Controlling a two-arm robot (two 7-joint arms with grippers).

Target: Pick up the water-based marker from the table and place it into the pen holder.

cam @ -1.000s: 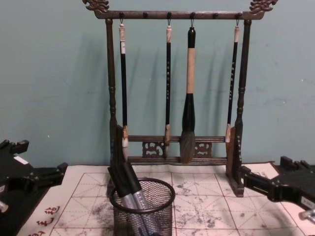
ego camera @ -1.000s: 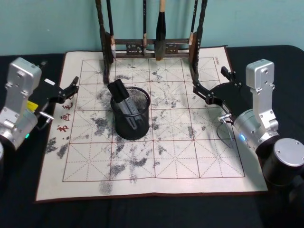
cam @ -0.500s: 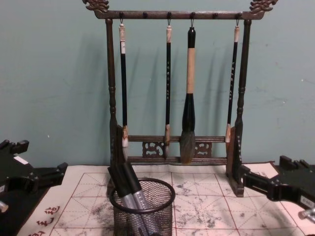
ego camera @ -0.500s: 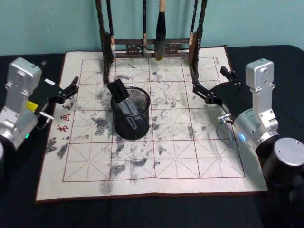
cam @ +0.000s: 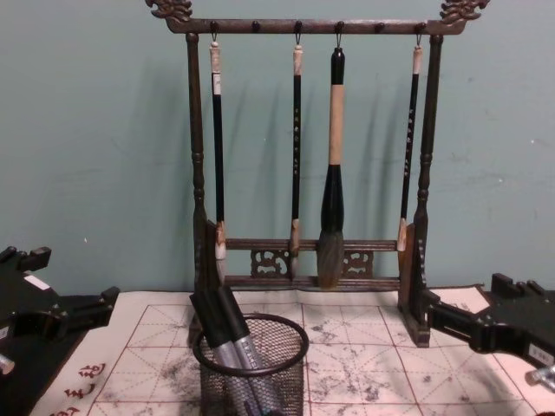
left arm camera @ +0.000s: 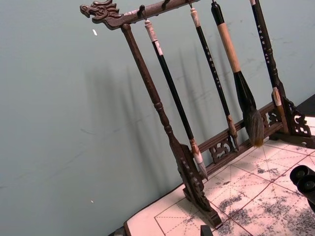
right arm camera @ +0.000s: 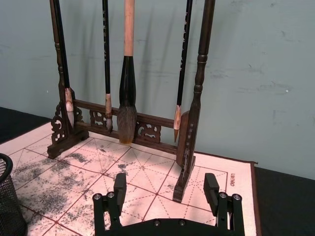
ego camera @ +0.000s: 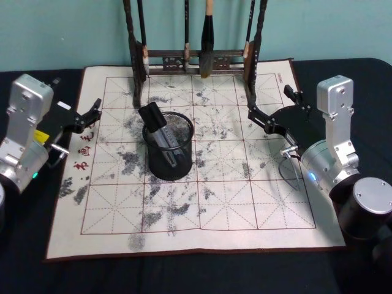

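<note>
Table: the dark tabletop with its white ink-stained calligraphy mat carries nothing loose beside the holder.
Rack: the tall dark wooden brush rack stands just behind the holder.
Holder: the small round black wire-mesh pen holder is upright, mid-mat.
Right gripper: parked right of the holder, fingers apart, empty.
Left gripper: parked left of the holder, fingers spread, empty.
Markers: grey-barrelled, black-capped markers lean inside the holder, caps above the rim.
Risk: the task is judged done; a further reach could tip the holder, since the protruding caps are easily clipped.
</note>
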